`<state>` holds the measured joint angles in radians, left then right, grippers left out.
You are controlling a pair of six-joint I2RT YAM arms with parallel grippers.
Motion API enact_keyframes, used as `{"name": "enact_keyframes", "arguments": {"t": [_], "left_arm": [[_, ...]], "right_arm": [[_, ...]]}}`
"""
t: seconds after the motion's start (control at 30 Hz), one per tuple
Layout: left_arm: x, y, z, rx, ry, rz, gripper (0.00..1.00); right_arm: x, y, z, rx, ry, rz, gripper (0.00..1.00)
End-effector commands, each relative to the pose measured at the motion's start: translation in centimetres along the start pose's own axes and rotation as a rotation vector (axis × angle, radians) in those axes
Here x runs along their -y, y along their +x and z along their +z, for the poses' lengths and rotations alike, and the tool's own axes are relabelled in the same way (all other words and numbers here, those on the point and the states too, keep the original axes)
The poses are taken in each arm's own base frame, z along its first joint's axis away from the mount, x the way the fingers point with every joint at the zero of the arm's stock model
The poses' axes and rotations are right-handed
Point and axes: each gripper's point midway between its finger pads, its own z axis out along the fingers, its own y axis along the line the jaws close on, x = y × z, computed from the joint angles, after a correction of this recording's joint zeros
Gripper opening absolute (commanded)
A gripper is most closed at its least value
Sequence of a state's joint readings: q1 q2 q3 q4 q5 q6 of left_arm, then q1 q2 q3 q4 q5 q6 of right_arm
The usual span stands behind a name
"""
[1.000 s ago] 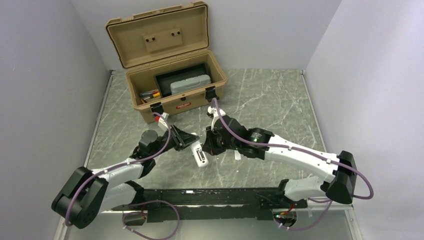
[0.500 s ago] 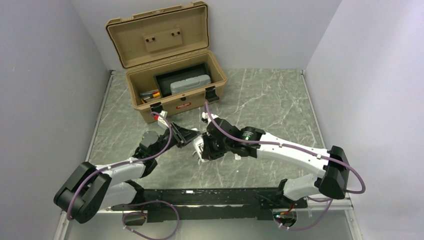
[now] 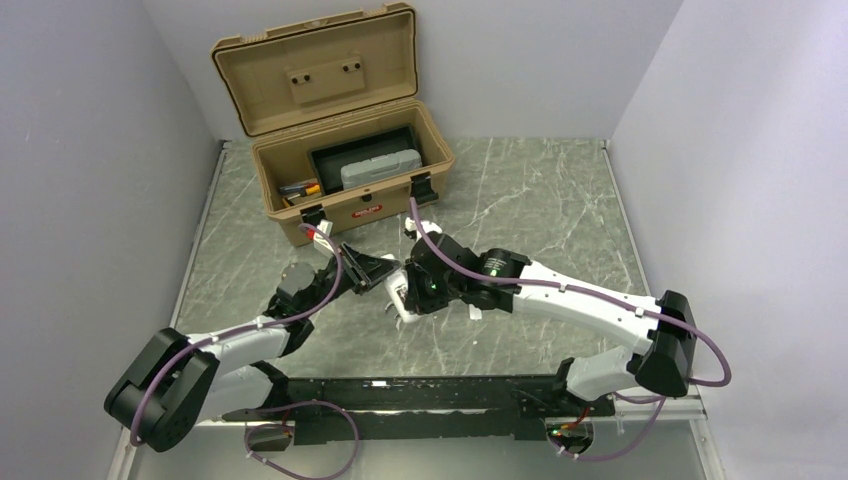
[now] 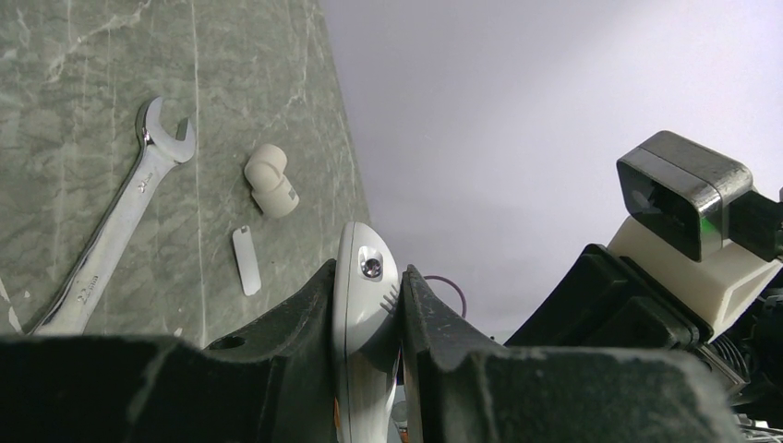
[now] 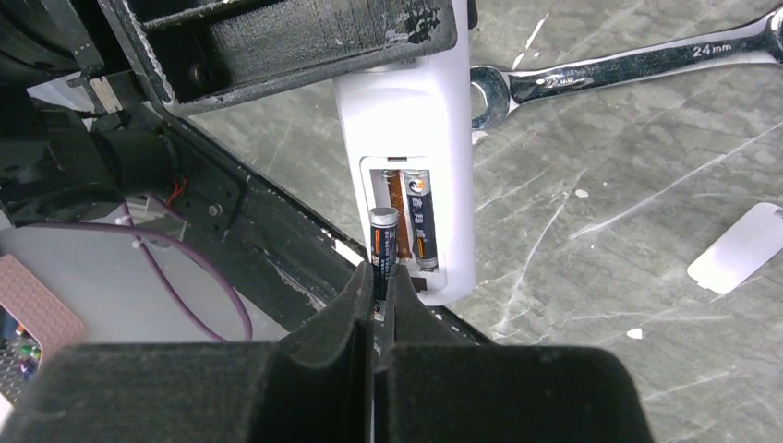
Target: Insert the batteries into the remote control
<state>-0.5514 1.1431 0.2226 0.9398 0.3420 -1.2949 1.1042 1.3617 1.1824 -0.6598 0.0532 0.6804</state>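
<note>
One battery (image 5: 420, 220) is in; your right gripper (image 5: 379, 277) clamps the second battery (image 5: 383, 238); press it flat while your left gripper (image 4: 367, 279) clamps the remote control (image 5: 406, 120).

Left arm (image 3: 240, 340) and right arm (image 3: 590, 305) angled inward, wrists close, jaws of both clamped.

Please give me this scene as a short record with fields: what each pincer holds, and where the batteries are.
left pincer: shut on the remote control
right pincer: shut on the second battery
first battery: lying in the remote control, beside the second battery
wrench: flat on the table
flat white piece: on the table
</note>
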Motion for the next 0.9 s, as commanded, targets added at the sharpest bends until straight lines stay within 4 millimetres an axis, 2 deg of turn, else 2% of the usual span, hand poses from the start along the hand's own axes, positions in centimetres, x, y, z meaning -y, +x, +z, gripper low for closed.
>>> {"name": "enact_keyframes", "arguments": {"t": [0.0, 0.43, 0.67, 0.87], "left_arm": [[2.5, -0.5, 0.3, 0.012, 0.099, 0.034, 0.00], [2.8, -0.4, 0.1, 0.009, 0.113, 0.033, 0.00], [2.7, -0.2, 0.1, 0.000, 0.118, 0.024, 0.00], [2.7, -0.1, 0.1, -0.006, 0.124, 0.022, 0.00]], "right_arm": [[-0.6, -1.1, -0.4, 0.023, 0.002, -0.005, 0.00], [-0.1, -1.4, 0.3, 0.018, 0.049, -0.015, 0.00], [-0.1, -1.7, 0.4, 0.028, 0.052, -0.018, 0.11], [-0.3, -2.0, 0.2, 0.037, 0.051, -0.020, 0.16]]}}
